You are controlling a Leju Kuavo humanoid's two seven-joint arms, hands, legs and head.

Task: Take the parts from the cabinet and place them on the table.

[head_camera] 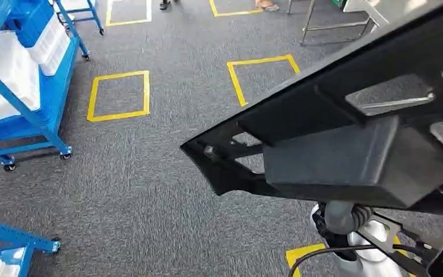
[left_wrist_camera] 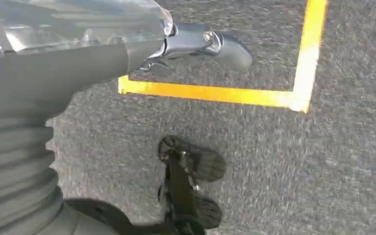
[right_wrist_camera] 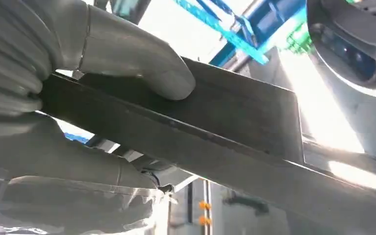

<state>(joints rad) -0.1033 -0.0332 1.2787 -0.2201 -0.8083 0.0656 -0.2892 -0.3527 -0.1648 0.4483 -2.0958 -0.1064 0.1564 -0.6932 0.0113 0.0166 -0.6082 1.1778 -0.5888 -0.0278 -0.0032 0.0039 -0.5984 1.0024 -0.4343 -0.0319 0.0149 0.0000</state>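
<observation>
below me the floor [head_camera: 149, 190] is grey carpet, marked with squares of yellow tape [head_camera: 119, 96]. at my left stands a blue wheeled cabinet [head_camera: 31, 109] that carries white bins [head_camera: 11, 72], and a second blue frame [head_camera: 11, 238] sits near the lower left corner. at the far edge i can see a person's feet [head_camera: 267, 5] and the metal legs of a table [head_camera: 334, 24].

from the head view, a large black part [head_camera: 346, 150] crosses the right half, held up above the floor. the right wrist view shows what the head does not: my right hand [right_wrist_camera: 78, 73] grips this part [right_wrist_camera: 215, 127], the thumb [right_wrist_camera: 141, 58] pressed on its flat face. the left wrist view looks down at the carpet [left_wrist_camera: 298, 171] and a corner of yellow tape [left_wrist_camera: 254, 95]; the left hand [left_wrist_camera: 127, 44] holds nothing, one finger [left_wrist_camera: 215, 44] reaching out, but how wide it is i cannot tell. i find no writing i can read.
</observation>
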